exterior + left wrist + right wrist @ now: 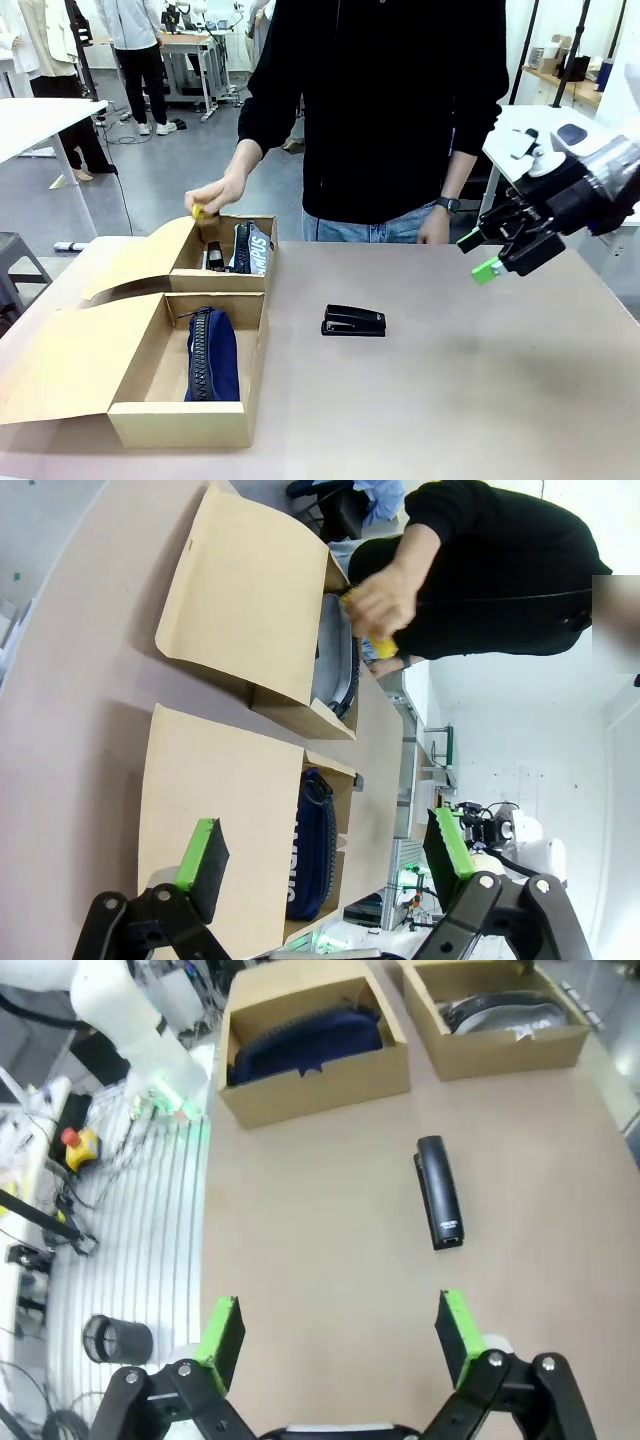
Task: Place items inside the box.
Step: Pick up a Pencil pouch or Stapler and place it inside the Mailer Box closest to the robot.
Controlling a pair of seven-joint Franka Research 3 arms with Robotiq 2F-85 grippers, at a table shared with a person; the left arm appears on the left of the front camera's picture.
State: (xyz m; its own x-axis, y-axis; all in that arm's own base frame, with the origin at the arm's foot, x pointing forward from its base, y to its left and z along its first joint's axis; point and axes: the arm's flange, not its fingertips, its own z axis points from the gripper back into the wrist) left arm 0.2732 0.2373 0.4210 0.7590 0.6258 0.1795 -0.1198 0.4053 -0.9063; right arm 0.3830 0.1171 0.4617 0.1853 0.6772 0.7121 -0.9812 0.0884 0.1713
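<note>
Judging by how things lie, most of the risk is gathered on the left side of the desk (480,390), where two open cardboard boxes are set side by side. The near box (180,425) is largely taken up by a navy pouch (210,355), so little bare floor is left in it. Anything dropped there may be left perched on the pouch or caught on the wall.

The far box (225,283) already holds a grey-blue pouch (250,248), and the person's hand (215,193) is held just above its rim. A reach toward that box now could be brought against the person's arm.

The left hand (325,852) is seen spread wide with nothing held in it, raised above the boxes' end of the desk. The right hand (478,255) is likewise fully spread and empty, raised above the desk's right side, well apart from everything. If both are sent to the boxes together, a clash of arms is to be feared.

The black stapler (353,321) lies flat and alone at the middle of the desk, outside both boxes. Being low and smooth, it may be skidded away if touched on one side first, or sprung open at its hinge if only the top arm is caught.

The yellow utility knife (198,211), smallest of all, is pinched in the person's hand over the far box and could be let fall outside the rim.
</note>
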